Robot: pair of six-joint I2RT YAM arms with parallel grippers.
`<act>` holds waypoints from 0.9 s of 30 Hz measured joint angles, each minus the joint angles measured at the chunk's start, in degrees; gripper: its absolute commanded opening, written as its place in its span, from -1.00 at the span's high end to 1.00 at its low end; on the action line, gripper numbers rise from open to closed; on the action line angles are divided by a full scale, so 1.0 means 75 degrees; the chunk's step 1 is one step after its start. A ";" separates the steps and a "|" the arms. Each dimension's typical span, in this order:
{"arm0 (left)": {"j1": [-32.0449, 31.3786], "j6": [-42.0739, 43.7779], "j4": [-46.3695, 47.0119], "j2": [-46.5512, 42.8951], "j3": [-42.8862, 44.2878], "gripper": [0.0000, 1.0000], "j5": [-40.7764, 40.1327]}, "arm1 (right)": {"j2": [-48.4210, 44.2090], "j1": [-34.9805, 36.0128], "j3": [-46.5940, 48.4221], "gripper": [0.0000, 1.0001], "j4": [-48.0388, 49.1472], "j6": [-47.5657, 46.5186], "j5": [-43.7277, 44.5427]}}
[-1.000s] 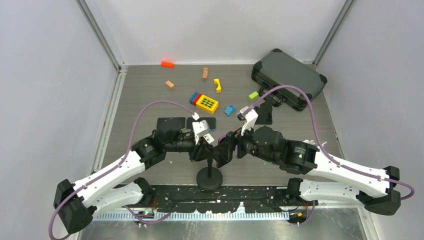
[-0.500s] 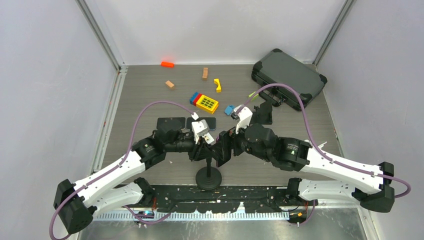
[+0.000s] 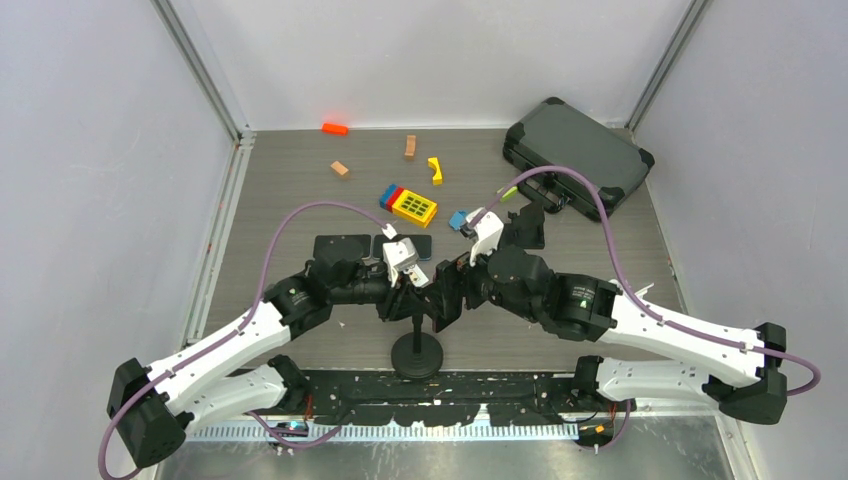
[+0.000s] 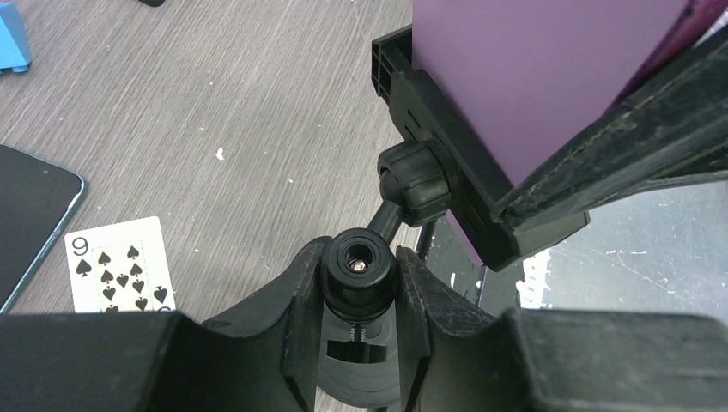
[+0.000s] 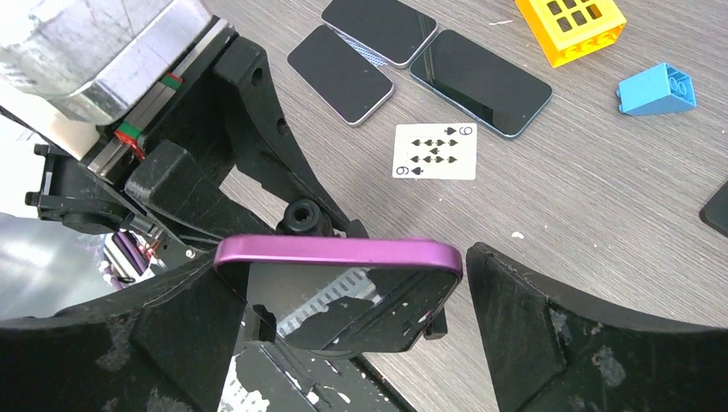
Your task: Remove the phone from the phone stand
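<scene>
The phone [image 5: 336,252], purple-edged with a dark glass face, sits in the black clamp [image 4: 446,159] of the phone stand [image 3: 418,355]. Its purple back [image 4: 549,77] fills the upper right of the left wrist view. My right gripper [image 5: 343,287] is open and straddles the phone. Its left finger lies against the phone's left edge, and its right finger [image 5: 549,335] stands a small gap off the right edge. My left gripper [image 4: 359,279] is shut on the stand's post, just below the round black knob [image 4: 359,260].
Three dark phones [image 5: 340,74] [image 5: 379,26] [image 5: 481,82] lie flat beyond the stand, with a nine of spades card [image 5: 434,151] beside them. Farther off are a yellow block [image 5: 569,21], a blue block [image 5: 657,89] and a black case [image 3: 577,155].
My right gripper has opened wider and shifted left and forward, so its fingers now sit on either side of the phone. The left gripper has kept its grip on the stand.
</scene>
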 measured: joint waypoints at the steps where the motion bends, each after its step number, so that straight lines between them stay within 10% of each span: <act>1: -0.0003 0.0003 0.0000 0.0000 0.0003 1.00 0.0003 | 0.0012 -0.0003 0.0000 -0.97 0.0038 -0.0015 -0.0017; 19: -0.0012 -0.0175 0.0003 -0.0044 0.0003 1.00 -0.0402 | 0.0122 -0.0038 -0.0251 -0.90 0.0277 -0.0038 -0.0061; 27: -0.0012 -0.0178 -0.0015 -0.0093 0.0000 0.87 -0.0632 | 0.0105 -0.0029 -0.0417 0.11 0.0638 -0.0204 -0.0181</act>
